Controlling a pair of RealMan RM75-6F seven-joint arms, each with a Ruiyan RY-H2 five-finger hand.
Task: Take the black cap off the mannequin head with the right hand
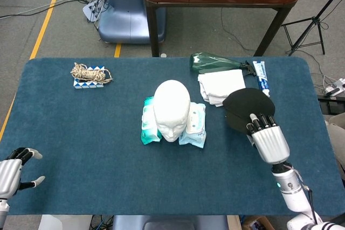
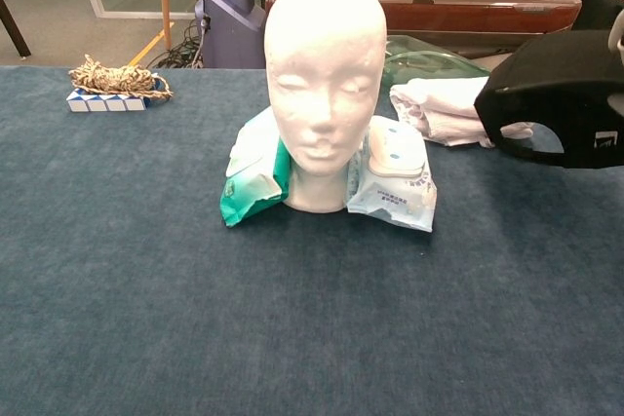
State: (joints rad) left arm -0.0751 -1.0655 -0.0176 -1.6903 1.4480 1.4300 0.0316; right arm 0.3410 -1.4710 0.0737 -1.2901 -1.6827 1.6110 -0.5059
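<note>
Black fabric marks the cap, which is off the mannequin head and sits in the right hand, at about three o'clock from the head and well apart from it. From above, the hand's dark fingertips grip the cap's near edge, with the silver back of the hand toward the robot. In the chest view the cap appears at the right edge of the picture, clear of the blue surface, its back opening and strap facing the camera; the hand itself is almost out of that picture.

White and bare, the mannequin head stands upright near the middle of the surface, face toward the robot. Two packs of wet wipes lean against its neck, one at nine o'clock and one at three o'clock.

At about two o'clock from the head lies a folded white cloth, partly covered by the cap from above. Beyond the cloth a green bottle lies on its side, and a tube lies just right of it, near the far right corner. A bundle of rope rests on a small chequered box at ten o'clock.

Held still above the near left corner, the left hand holds nothing, its fingers loosely spread.
</note>
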